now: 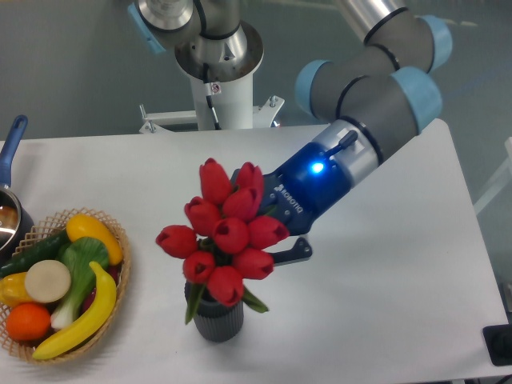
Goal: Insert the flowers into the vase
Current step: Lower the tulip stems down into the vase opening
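We are seeing our gripper (276, 240) sitting tight behind the flowers (224, 236), whose red heads are crowding everything in front of it and hiding the fingertips. Directly below the blooms, the vase (218, 316) is blocking any low path there. Far off beyond the flowers, the wicker basket (120, 276) of fruit and the pot (10, 204) are lining the table's left side. Behind and beside the gripper, bare white table (384, 280) is lying open.
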`<action>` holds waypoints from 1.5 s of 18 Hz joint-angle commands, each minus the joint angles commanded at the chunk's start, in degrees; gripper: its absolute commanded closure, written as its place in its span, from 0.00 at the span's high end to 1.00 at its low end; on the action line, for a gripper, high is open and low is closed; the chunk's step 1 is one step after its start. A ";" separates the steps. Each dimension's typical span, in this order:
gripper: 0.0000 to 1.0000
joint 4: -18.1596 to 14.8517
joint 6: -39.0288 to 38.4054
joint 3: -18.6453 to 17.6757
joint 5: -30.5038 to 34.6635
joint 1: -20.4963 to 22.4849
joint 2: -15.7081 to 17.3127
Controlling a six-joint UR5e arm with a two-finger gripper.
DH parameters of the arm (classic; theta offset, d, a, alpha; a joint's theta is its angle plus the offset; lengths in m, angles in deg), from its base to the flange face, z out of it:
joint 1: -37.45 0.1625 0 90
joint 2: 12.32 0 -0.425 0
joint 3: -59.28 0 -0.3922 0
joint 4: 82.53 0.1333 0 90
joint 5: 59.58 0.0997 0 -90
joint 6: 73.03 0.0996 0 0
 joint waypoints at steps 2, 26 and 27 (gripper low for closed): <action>0.04 -0.09 -0.09 -0.97 -0.09 -0.09 0.44; 0.12 1.32 13.09 -10.81 0.88 0.53 -3.95; 0.14 1.32 13.97 -11.16 0.97 0.53 -4.04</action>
